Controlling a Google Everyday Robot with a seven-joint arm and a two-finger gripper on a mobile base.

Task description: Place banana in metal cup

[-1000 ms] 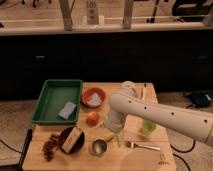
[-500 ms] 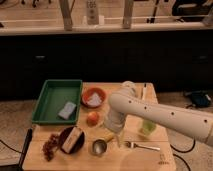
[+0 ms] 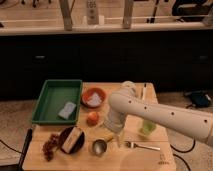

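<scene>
Near front edge of bench (image 3: pixel 140 159), spotted metal cup (image 3: pixel 99 146) upright, between dark bowl (image 3: pixel 71 138) and fork (image 3: pixel 142 145). Found pincer (image 3: pixel 114 134) low at the arm's end, just right of and above the cup, mostly masked by white arm (image 3: pixel 150 112). Made out a yellow sliver beneath, likely the banana (image 3: pixel 109 138), close to the cup rim and not inside. Couldn't tell pincer opening, nor whether it gripped the banana. Judged step as final approach: needed to centre over cup mouth, go end-down, release low. Risked tipping the cup or catching its rim. Needed clearance from orange (image 3: pixel 92 117).
</scene>
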